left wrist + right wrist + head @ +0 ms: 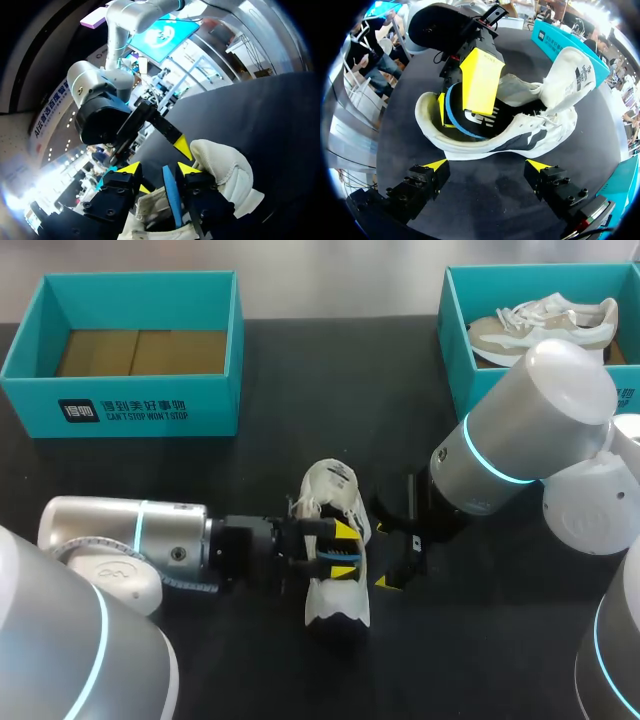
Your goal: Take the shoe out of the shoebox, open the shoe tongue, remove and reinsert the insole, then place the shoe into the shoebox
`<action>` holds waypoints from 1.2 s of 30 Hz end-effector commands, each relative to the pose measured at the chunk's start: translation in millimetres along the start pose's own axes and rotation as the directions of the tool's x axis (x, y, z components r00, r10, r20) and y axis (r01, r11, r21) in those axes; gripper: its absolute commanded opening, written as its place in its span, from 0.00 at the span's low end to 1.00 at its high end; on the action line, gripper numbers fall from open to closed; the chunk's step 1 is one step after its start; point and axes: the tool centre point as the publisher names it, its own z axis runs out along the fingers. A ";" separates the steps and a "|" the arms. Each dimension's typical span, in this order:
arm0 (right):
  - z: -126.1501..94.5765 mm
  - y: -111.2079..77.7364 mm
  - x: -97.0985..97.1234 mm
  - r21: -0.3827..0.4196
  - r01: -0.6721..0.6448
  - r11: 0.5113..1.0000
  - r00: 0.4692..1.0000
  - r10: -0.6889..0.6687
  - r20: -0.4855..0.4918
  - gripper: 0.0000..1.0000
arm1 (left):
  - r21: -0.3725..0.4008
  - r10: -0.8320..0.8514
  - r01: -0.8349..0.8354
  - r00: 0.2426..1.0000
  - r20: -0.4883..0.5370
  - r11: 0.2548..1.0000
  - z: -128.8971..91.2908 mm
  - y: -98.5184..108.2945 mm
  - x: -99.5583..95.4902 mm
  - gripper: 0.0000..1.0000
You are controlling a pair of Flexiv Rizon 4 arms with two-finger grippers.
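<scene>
A white shoe [332, 612] lies on the black table between my two grippers, its tongue [570, 70] folded back and away from the opening. My left gripper [344, 550] reaches into the shoe's opening [520, 140]. Its fingers [479, 80] stand apart, both inside the shoe. The blue insole edge [171, 192] stands between the left gripper's [159, 169] yellow tips, close to one finger and clear of the other. My right gripper [487, 165] is wide open beside the shoe's sole, not touching it [392, 540].
An empty teal shoebox [130, 405] stands at the back left. A second teal box [455, 350] at the back right holds a beige and white shoe [545, 325]. Bare table lies in front of the shoe.
</scene>
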 end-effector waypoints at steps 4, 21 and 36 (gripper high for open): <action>1.0 -0.5 1.1 -0.001 0.000 1.000 1.000 0.000 0.002 1.00 | -0.066 -0.049 0.047 0.998 -0.030 0.997 -2.0 -1.9 3.7 0.31; 1.0 -0.5 1.1 -0.001 0.000 1.000 1.000 0.000 0.002 1.00 | -0.147 0.038 -0.047 0.997 -0.064 0.988 12.1 37.2 19.9 0.00; 1.0 -0.5 1.1 -0.001 0.000 1.000 1.000 0.000 0.002 1.00 | -0.106 -0.060 0.060 0.998 0.001 0.993 2.2 8.8 1.5 0.75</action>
